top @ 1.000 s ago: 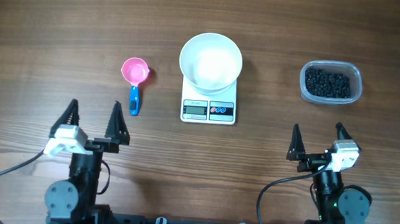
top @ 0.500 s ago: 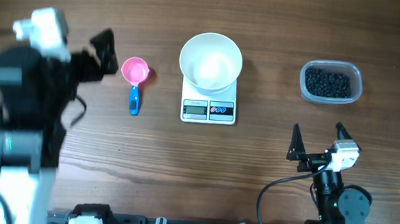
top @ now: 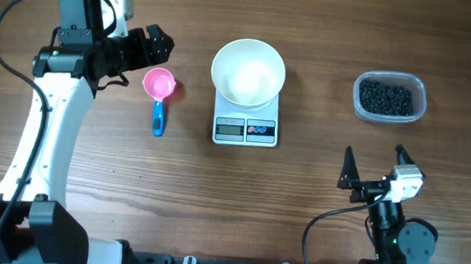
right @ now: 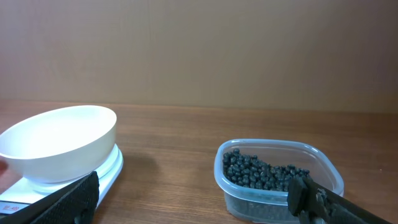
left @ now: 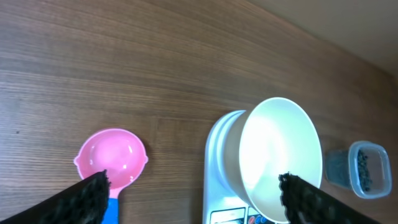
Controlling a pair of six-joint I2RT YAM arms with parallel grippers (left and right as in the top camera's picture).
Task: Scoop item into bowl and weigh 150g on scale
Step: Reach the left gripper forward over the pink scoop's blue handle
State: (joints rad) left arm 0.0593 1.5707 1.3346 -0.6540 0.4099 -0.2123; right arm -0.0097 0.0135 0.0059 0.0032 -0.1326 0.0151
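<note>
As bowl (top: 249,69) tops scale (top: 245,130), scoop (top: 159,84), tub (top: 422,104) flanking

bare table (top: 329,38) lies between scoop (top: 159,85), scale (top: 245,129) with bowl (top: 248,71), and tub (top: 390,98)

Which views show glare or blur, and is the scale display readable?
Overhead: sharp, even light; bowl interior washes out near white; scale display too small to read. Left wrist: left pincer fingers soft at the bottom edge, table grain sharp. Right wrist: beads crisp, right pincer fingers blurred, soft shadow beside the scale.
</note>
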